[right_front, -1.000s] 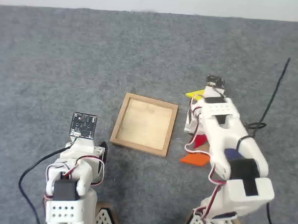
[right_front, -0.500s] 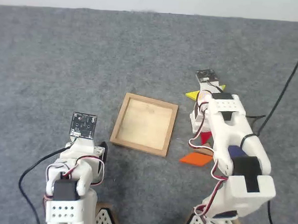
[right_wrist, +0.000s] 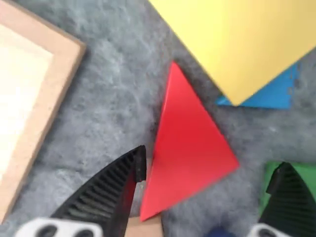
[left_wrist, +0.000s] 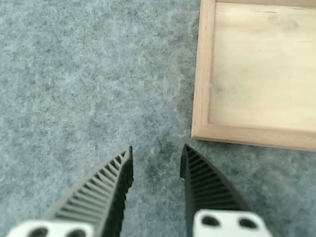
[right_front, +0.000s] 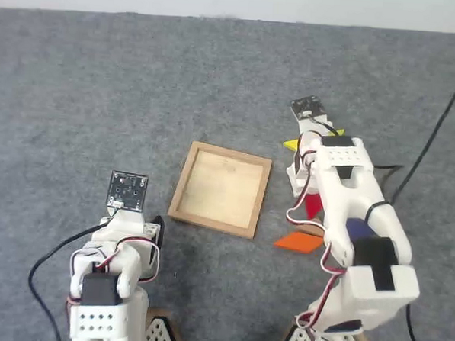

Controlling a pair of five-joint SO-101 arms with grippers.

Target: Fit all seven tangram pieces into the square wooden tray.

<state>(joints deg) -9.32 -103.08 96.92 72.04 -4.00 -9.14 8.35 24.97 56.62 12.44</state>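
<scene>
While the left arm (right_front: 121, 241) sits folded close over its base at the near left of the grey carpet (right_front: 102, 95), the right arm (right_front: 348, 192) is stretched well forward from its base, its wrist out over the cluster of coloured pieces just to the right of the square wooden tray (right_front: 183, 180).

Seen from its own wrist, the right gripper (right_wrist: 211, 163) is spread wide and holds nothing. One finger hangs just beside the long edge of the red triangle (right_wrist: 185, 133), the other over the green piece (right_wrist: 270, 180), so the red triangle lies between them, flat on the carpet. Beyond it, the big yellow piece (right_wrist: 237, 34) lies partly over a blue piece (right_wrist: 269, 94). The tray's rim (right_wrist: 39, 113) runs near the red triangle, apart from it.

From above, an orange piece (right_front: 298, 241) lies nearer the arm's base, beside the tray's near right corner.

The left gripper (left_wrist: 157, 152) points down at bare carpet, its jaws parted a little and gripping nothing, near a corner of the tray (left_wrist: 202, 74). No piece lies inside the tray.
</scene>
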